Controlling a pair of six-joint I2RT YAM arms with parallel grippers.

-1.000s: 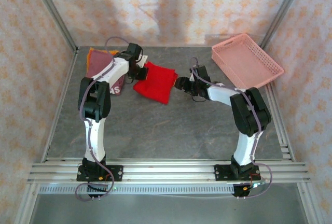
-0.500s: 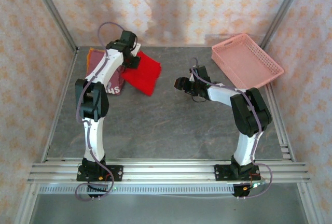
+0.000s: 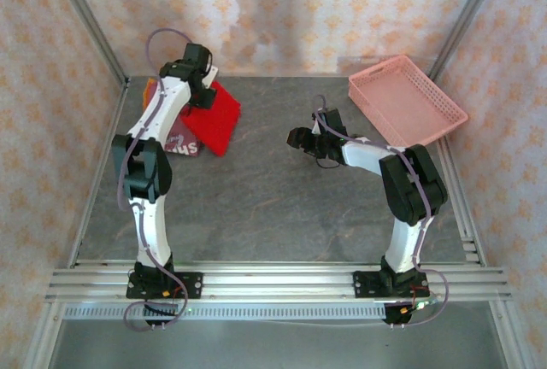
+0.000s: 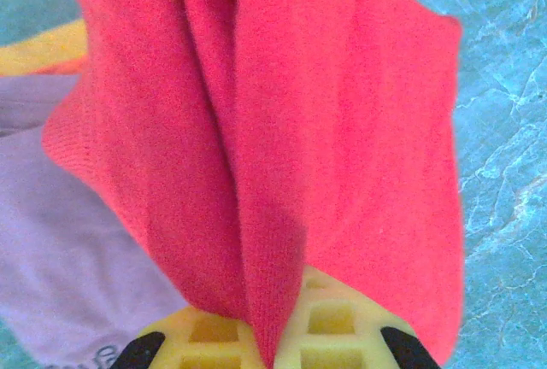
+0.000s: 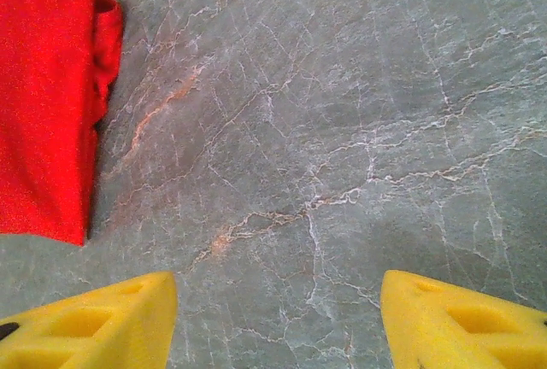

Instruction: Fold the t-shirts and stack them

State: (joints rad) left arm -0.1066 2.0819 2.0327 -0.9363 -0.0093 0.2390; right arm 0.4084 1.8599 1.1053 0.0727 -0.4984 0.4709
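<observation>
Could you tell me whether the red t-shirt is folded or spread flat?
Folded, not spread: the red t-shirt is a compact layered bundle, pinched in the left gripper.

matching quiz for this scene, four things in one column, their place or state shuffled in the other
1 bright red cloth t-shirt
2 pink plastic lattice basket
3 folded maroon-pink t-shirt with white lettering
4 right end effector

a open over bare table
b pinched in the left end effector
c table's far right
d lying flat, table's far left

Pairs: 1-b; 2-c; 3-d; 4-a
</observation>
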